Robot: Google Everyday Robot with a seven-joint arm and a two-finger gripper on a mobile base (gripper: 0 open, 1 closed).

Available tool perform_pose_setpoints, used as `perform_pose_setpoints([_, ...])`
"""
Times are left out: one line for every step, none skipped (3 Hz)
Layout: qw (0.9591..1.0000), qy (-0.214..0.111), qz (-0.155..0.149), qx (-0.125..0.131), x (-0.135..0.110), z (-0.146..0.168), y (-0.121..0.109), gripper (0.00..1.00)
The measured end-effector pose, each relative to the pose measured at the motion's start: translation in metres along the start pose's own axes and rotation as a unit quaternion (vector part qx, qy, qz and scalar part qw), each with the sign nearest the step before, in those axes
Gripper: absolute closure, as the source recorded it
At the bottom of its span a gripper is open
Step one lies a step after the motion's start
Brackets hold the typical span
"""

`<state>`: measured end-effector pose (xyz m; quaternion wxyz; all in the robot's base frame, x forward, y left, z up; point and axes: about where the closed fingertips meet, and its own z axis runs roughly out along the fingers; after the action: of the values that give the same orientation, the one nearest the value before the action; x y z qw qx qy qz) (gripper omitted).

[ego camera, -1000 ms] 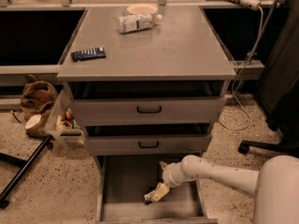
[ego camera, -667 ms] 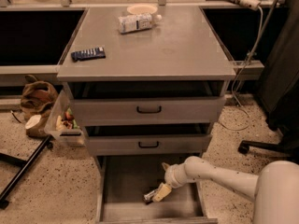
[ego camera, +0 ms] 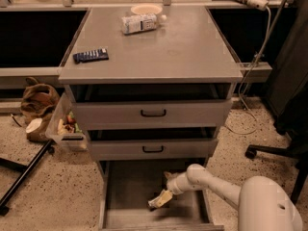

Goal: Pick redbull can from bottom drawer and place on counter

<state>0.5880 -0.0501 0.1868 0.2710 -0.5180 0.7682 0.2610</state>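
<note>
Bottom drawer [ego camera: 126,192] pulled out, grey floor showing. Gripper [ego camera: 161,199] is low inside it, just toward 6 o'clock of the floor's centre. The white arm [ego camera: 211,186] comes in from 4 o'clock, and the gripper tip points to about 8 o'clock.

Redbull can [ego camera: 155,204] - only a small pale sliver with a dark end shows, right at the gripper tip and down on the drawer floor. Colours and label cannot be read. Its long axis seems to lie in line with the gripper, roughly 8 to 2 o'clock. Cannot tell whether the gripper is clamped on it or released.

Counts: one can, one arm, three drawers, two black handles [ego camera: 153,113].

Counter [ego camera: 192,52] carries three things - one white bottle [ego camera: 139,23] on its side at 12 o'clock, one pale bowl [ego camera: 146,8] just behind it, and one dark blue snack bar near the 9 o'clock edge.
</note>
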Motion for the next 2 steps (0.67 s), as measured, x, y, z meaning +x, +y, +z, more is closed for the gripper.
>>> perform_pose_setpoints([1.0000,0.000,0.000,0.000,0.0000,0.0000,0.0000,0.00])
perform_pose_setpoints([0.9999,-0.001,0.005,-0.009,0.0085,0.0099,0.0036,0.00])
